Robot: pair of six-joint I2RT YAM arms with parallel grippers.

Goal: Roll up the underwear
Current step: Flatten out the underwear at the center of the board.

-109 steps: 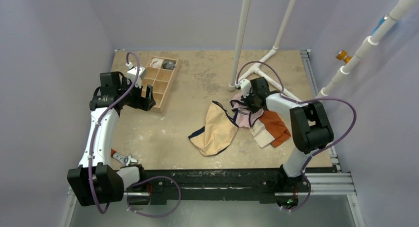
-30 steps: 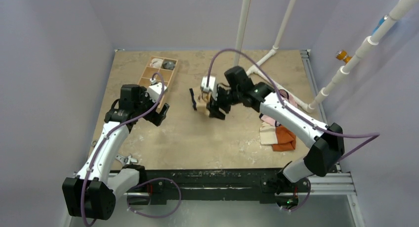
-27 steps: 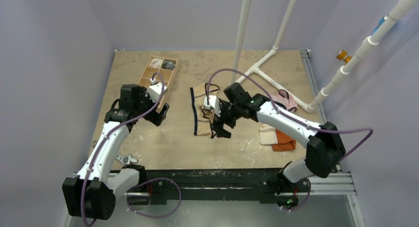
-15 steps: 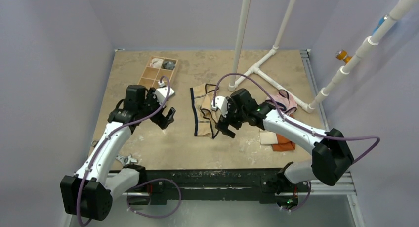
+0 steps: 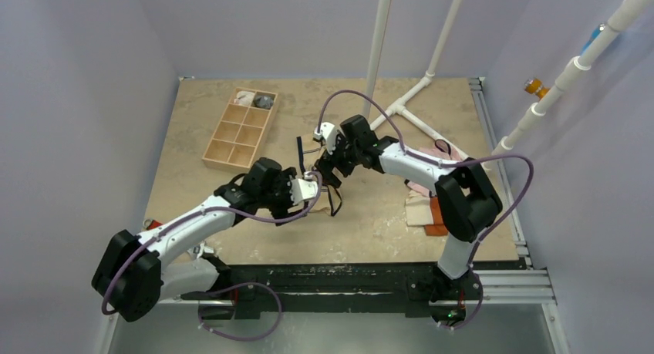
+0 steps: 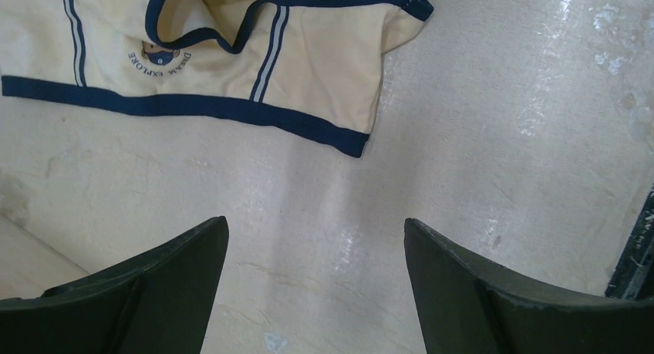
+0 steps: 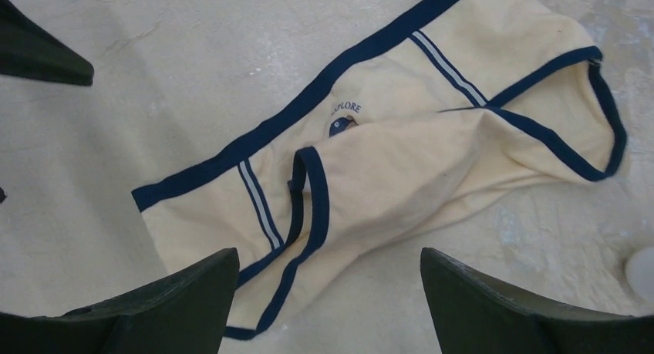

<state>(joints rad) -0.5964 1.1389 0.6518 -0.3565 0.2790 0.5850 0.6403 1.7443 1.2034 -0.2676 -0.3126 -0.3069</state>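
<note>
Risk, uneven roll: the underwear (image 7: 385,161) is not lying flat, so in my judgement a roll begun now would trap the folded-over flap and come out lopsided.
Risk, single layer: a pinch at the edge could catch only the top layer, and the rest would drag behind.
Risk, crowding: both hands are close together over the garment in the top view and could knock each other when they descend.
Risk, slipping: the soft cloth may slide on the table (image 5: 370,230) rather than turn over.
Left hand (image 6: 315,227): jaws wide apart, nothing between them, above bare table just beside the waistband corner.
Right hand (image 7: 328,254): jaws wide apart, empty, over the garment's near edge.
Underwear, place: mid-table, beneath and between the two hands.
Underwear, look: pale tan cloth, navy edging, a straight navy waistband, paired pale stripes and a small printed crest. One leg opening is flopped across the front, and the far side is rumpled.
</note>
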